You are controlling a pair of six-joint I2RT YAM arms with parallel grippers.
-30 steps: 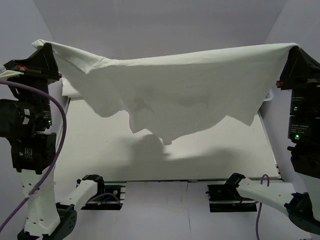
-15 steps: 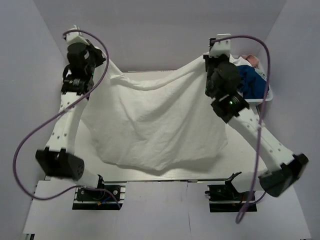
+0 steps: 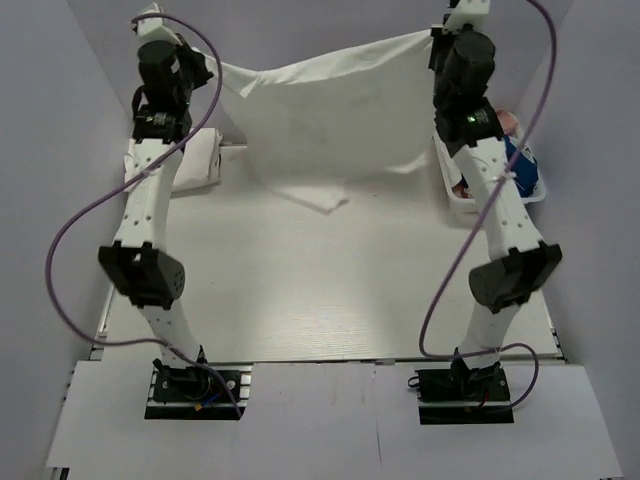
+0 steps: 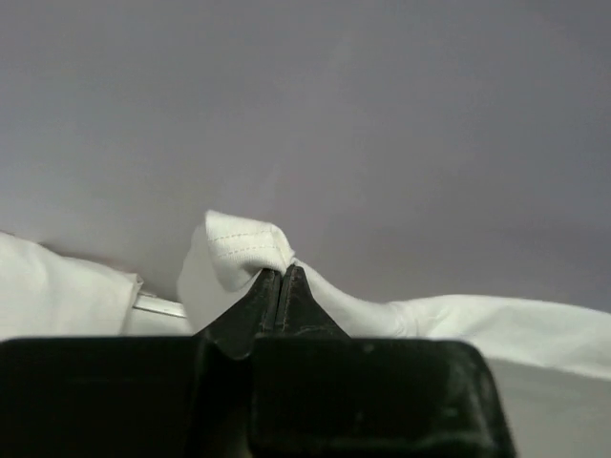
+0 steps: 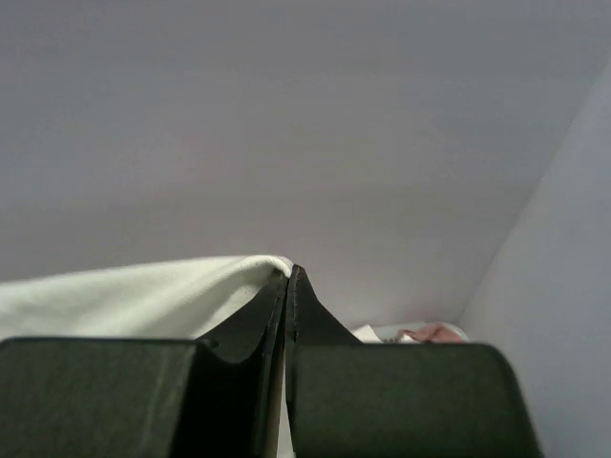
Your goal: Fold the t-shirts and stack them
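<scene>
The t-shirt hangs spread out above the far end of the table, stretched by its top edge between the two arms. Its lowest corner droops to about the tabletop, though whether it touches cannot be told. The left gripper is pinched fully closed on a stitched hem corner of the fabric, and the right gripper is likewise closed tight on the opposite corner. Both arms reach up and forward. Just beside the left arm, at the table's far left edge, lies a folded white pile. At the far right sits a white bin holding blue cloth.
</scene>
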